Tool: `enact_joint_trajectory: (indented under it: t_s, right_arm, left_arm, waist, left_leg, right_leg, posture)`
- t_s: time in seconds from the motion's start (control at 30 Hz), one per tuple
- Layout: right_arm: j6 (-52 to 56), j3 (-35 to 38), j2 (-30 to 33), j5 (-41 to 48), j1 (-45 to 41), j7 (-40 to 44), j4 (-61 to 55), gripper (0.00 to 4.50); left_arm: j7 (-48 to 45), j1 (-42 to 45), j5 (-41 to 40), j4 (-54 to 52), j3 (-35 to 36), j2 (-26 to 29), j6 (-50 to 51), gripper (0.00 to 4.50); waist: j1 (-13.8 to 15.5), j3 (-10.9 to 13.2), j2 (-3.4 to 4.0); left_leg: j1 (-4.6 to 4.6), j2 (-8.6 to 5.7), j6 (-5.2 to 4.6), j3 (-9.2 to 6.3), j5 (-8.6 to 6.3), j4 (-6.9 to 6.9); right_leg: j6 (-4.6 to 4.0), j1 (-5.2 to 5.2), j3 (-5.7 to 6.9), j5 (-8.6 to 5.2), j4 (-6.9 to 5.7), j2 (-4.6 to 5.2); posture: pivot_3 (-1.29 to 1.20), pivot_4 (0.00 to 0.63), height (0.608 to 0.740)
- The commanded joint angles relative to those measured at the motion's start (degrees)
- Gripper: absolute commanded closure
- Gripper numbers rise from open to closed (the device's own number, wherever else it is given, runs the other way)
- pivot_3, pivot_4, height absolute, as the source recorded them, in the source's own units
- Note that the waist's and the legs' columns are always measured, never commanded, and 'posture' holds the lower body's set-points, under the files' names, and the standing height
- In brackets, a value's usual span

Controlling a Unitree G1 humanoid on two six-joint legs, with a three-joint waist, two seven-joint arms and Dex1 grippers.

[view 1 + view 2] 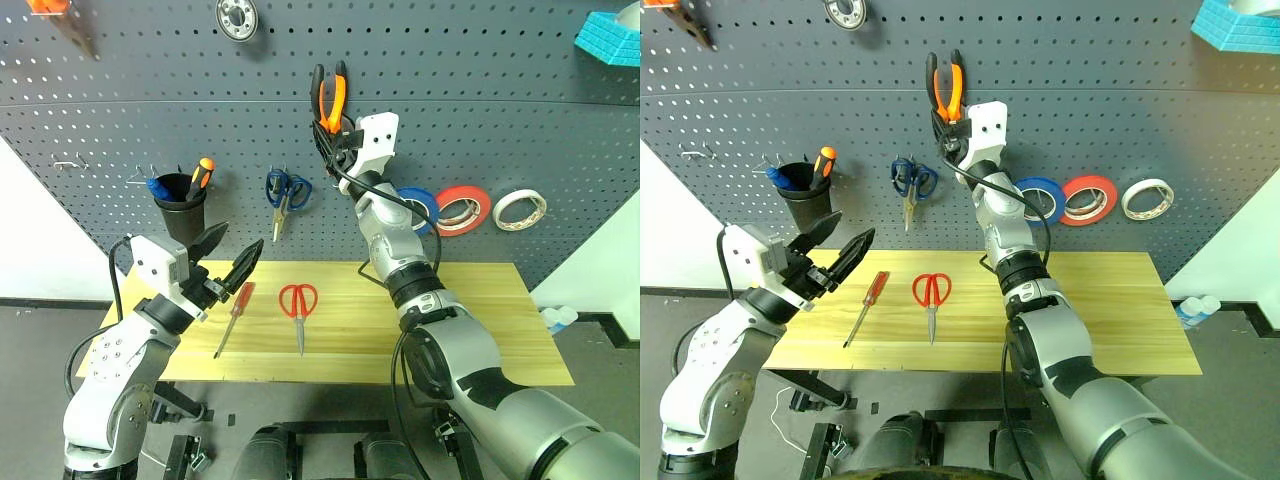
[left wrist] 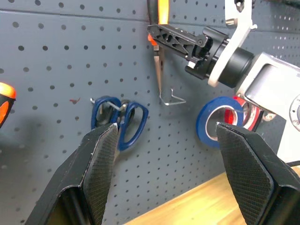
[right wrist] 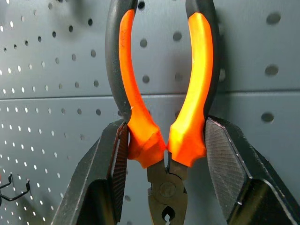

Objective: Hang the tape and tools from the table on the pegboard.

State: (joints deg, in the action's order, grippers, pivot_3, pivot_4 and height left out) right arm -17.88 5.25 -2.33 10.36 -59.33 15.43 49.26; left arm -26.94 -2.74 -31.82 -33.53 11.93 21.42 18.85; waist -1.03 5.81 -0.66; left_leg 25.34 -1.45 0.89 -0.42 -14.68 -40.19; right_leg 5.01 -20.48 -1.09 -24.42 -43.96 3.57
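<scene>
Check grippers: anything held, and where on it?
Right gripper holds the pliers by the lower ends of both handles, near the pivot, handles up against the pegboard. Left gripper is open, holding nothing.

— Where's the right arm?
— It stretches up the middle of the frame, wrist tilted upward, right gripper (image 1: 327, 128) clamped on the pliers (image 3: 164, 93) at the handles' base, handles pointing up.
— And the left?
— It's bent at lower left, left gripper (image 1: 228, 258) aimed right and slightly up, black fingers (image 2: 101, 159) spread wide, holding nothing.
</scene>
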Motion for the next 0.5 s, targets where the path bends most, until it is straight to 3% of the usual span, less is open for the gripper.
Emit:
enact_joint_trajectory:
  t_s: [0.03,0.5]
  right_arm:
    - [-1.59,0.52,-0.29,-0.01,0.28,-0.80,-2.88,2.44]
    - [-1.76,0.57,1.47,-1.67,-0.43,-2.94,-3.01,2.44]
  left_arm:
    - [0.47,-0.71,-1.49,-3.07,1.23,1.04,0.67,0.99]
    - [-0.05,0.47,-0.75,0.30,-1.32,0.40,-0.93,0.99]
  waist:
    - [0.24,0.32,0.01]
    - [0.29,0.76,-0.03]
  left_leg:
    - [0.00,0.00,0.00,0.00,0.00,0.00]
    - [0.01,0.00,-0.01,0.00,0.01,0.00]
  right_leg:
    - [0.00,-0.01,0.00,0.00,0.00,0.00]
    - [-0.01,-0.07,0.01,-0.01,0.02,0.00]
  posture:
    - [0.08,0.116,0.680]
    - [0.04,0.077,0.680]
